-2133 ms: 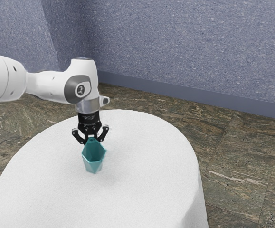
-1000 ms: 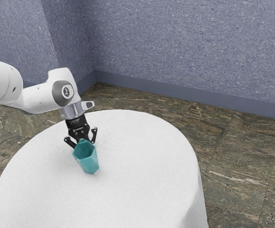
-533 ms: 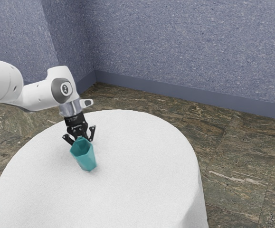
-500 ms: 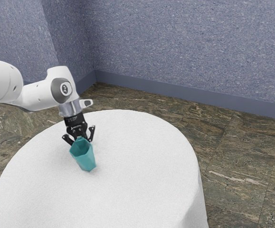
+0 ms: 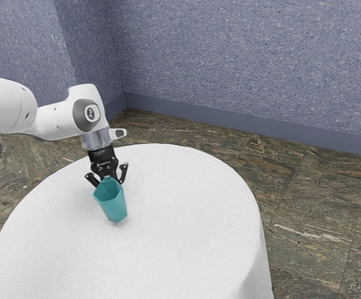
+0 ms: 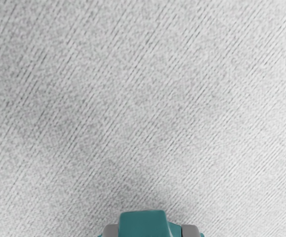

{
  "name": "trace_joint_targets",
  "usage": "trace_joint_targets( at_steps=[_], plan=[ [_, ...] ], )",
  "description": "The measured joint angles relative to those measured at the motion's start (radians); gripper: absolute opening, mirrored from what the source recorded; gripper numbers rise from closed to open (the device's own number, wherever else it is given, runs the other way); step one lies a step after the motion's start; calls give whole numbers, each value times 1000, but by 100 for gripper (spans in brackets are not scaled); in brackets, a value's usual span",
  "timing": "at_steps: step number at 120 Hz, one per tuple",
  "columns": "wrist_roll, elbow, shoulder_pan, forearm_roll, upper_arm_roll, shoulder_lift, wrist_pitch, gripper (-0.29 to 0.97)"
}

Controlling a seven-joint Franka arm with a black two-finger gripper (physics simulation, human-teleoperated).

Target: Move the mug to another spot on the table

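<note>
Teal mug (image 5: 111,201) — rim tight in pincer (image 5: 108,181)

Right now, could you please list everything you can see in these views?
mug: one, teal, slightly tilted, on the table's part toward the exterior view's left, under the gripper
table: one, white, round, on the floor
floor: one, mottled brown, around the table
walls: two, blue-grey, meeting in a corner behind the table
arm: one, white, entering from the exterior view's left
gripper: one, black, shut on the mug's rim
</note>
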Motion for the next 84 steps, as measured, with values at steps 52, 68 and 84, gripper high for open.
trace_joint_targets(
  at_steps=[52,68,84],
  plan=[
    [5,21,0,0,-2,25,-6,-4],
    [7,17,-3,-15,-1,22,-3,26],
    [5,17,-3,-22,-1,20,-1,46]
  ],
)
